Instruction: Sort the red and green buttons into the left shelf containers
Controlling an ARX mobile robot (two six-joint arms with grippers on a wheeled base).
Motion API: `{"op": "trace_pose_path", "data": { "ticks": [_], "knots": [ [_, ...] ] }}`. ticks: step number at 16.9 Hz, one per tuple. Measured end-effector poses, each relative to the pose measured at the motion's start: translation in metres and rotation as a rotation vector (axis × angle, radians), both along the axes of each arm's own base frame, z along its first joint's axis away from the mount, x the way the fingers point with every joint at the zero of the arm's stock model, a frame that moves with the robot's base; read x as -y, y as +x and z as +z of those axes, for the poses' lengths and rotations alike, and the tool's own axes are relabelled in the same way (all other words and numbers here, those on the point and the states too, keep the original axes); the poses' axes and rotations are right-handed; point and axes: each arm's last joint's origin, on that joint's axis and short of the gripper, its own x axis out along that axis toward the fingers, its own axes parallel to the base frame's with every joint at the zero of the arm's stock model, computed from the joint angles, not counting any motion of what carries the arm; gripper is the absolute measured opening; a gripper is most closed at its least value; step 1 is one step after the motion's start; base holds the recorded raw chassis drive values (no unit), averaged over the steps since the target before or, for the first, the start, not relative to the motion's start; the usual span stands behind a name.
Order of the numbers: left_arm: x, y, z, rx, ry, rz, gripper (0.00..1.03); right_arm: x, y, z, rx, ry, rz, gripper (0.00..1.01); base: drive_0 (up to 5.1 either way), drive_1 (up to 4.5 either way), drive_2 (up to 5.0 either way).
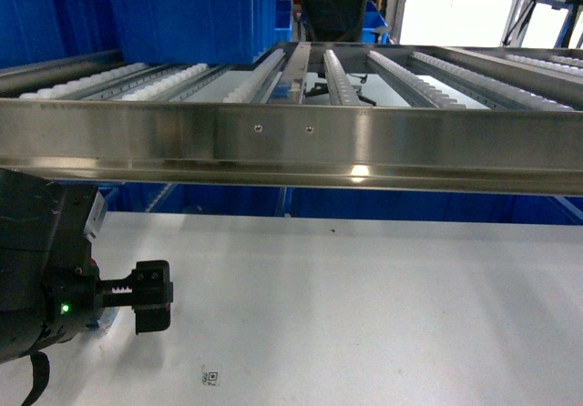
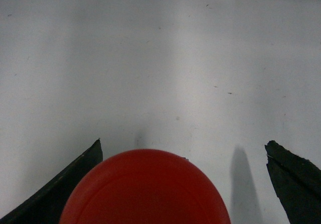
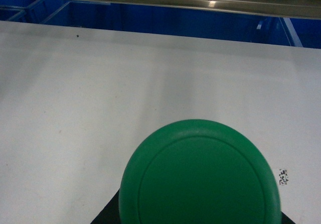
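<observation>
Left gripper: jaws spread wide, grasping nothing; red button stands between them, nearer the left finger.
Right gripper: fingers barely visible, jaw state cannot be told; green button fills the wrist view at 6 o'clock.
White table: beneath both buttons.
Blue bins: head view, 11 o'clock, on the roller shelf.
</observation>
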Motion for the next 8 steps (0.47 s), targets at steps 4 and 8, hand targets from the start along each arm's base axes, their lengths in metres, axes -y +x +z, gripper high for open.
{"op": "trace_pose_path", "data": {
  "ticks": [4, 8],
  "knots": [
    [-0.0002, -0.0018, -0.003, -0.016, 0.004, 0.007, 0.57, 0.0, 0.0, 0.0, 0.0, 0.0, 0.001, 0.26, 0.0, 0.0, 0.0],
    [0.0008, -0.0038, -0.004, -0.014, -0.008, 0.019, 0.27, 0.0, 0.0, 0.0, 0.0, 0.0, 0.0, 0.26, 0.0, 0.0, 0.0]
  ]
}}
